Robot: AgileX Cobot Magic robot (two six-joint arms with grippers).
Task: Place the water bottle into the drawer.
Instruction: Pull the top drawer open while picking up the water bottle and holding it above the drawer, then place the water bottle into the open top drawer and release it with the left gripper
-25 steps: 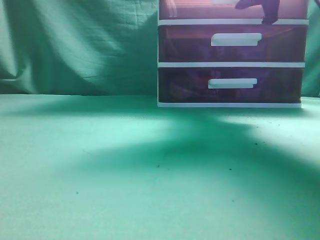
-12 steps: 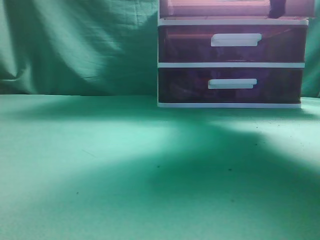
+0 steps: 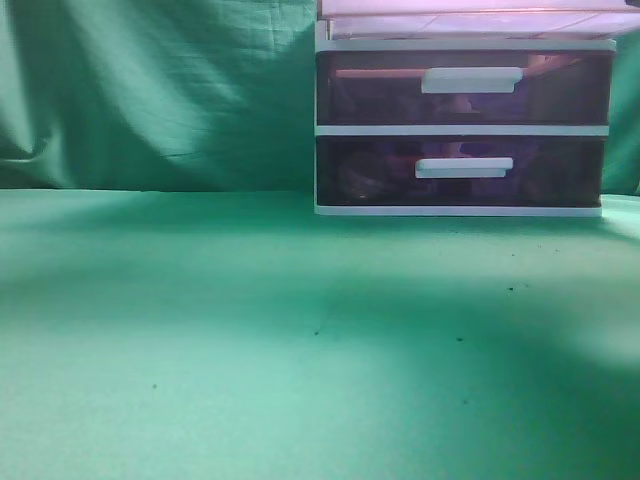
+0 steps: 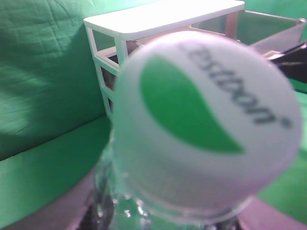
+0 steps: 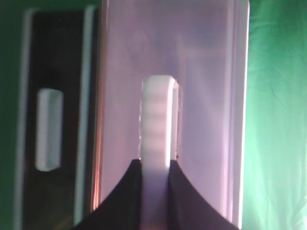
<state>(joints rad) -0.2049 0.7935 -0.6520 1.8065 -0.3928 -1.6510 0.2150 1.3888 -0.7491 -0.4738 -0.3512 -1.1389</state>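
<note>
The water bottle [image 4: 206, 129] fills the left wrist view, its white cap with a green leaf mark close to the camera. My left gripper holds it by the clear body; the jaws are mostly hidden under it. The drawer [image 3: 470, 22] is the top tier of the white-framed unit [image 3: 320, 120] and stands pulled out; only its pale pink underside shows at the top edge of the exterior view. In the right wrist view my right gripper [image 5: 156, 167] is shut on the drawer's white bar handle [image 5: 157, 115]. The open drawer also shows in the left wrist view [image 4: 268, 31], beyond the bottle.
Two darker purple-brown drawers [image 3: 465, 95] [image 3: 465, 175] with white handles sit shut below. A green cloth covers the table [image 3: 250, 350] and hangs as a backdrop [image 3: 150, 90]. Neither arm shows in the exterior view.
The top drawer has slid out toward the camera. The dark gripper seen at its front has risen out of the exterior view. The shadow on the table has shifted.
</note>
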